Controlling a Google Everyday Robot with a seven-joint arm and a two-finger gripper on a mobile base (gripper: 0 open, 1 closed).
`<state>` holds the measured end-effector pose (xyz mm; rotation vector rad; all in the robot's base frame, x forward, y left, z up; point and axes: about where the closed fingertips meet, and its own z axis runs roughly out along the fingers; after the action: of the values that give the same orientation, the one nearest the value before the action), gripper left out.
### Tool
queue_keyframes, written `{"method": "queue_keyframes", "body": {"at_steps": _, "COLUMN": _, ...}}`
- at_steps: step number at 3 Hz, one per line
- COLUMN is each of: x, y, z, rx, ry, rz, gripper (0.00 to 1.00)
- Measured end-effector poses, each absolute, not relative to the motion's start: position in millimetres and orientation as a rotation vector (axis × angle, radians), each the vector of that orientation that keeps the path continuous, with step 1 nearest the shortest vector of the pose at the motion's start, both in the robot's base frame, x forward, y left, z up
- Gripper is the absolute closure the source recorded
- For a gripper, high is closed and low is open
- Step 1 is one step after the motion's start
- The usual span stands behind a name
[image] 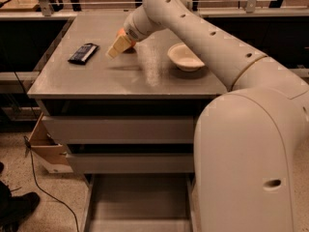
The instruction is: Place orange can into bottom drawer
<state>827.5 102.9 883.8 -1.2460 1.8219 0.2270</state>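
The orange can (pixel 120 32) stands on the grey cabinet's top (pixel 120 76), towards the back. Only a sliver of orange shows, because my gripper (pixel 119 46) is right at it and covers most of it. My arm reaches in from the right, over the top. The bottom drawer (pixel 140 197) is pulled out at the foot of the cabinet. Its flat grey floor has nothing on it.
A flat black packet (pixel 83 53) lies on the top to the left of the gripper. A white bowl (pixel 185 57) stands to its right. The two upper drawers (pixel 120 129) are shut. A cardboard box (pixel 46 149) and a cable sit on the floor at the left.
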Motion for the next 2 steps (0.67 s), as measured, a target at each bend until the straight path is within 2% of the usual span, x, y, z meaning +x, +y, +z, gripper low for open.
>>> {"method": "queue_keyframes", "body": {"at_steps": 1, "x": 845.9, "y": 103.1, "z": 871.2, "rx": -1.202, "ry": 1.809, "rz": 0.272, "gripper": 0.02}}
{"method": "queue_keyframes", "body": {"at_steps": 2, "x": 851.3, "y": 103.0, "z": 865.4, "rx": -1.176, "ry": 1.802, "rz": 0.307, "gripper": 0.25}}
